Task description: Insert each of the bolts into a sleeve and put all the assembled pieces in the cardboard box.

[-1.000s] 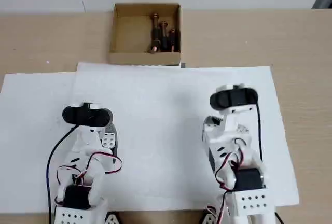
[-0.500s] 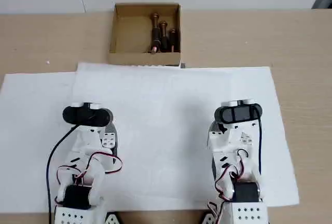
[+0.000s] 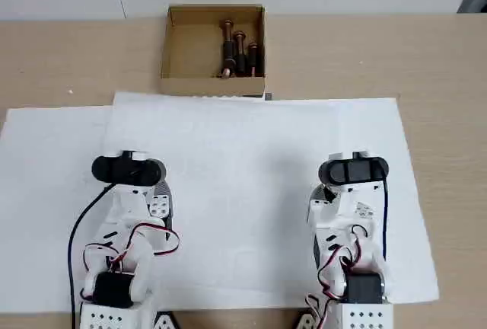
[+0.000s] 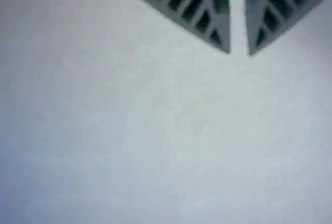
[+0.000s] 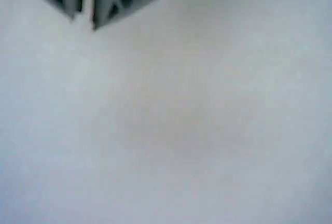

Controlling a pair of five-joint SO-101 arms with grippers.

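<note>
Brown cardboard box [image 3: 183, 49] on tan wooden counter [image 3: 76, 55], dark sleeved bolts [image 3: 237, 51] bunched inside, count unclear, left gripper [image 4: 238, 53] and right gripper [image 5: 83, 21] drawn together, empty, over white paper sheet [image 3: 243, 161].

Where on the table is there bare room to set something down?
The white paper lies bare between one arm and the other arm, and up to the cardboard box. Inside the box, the left half is free; the assembled pieces crowd its right side.
</note>
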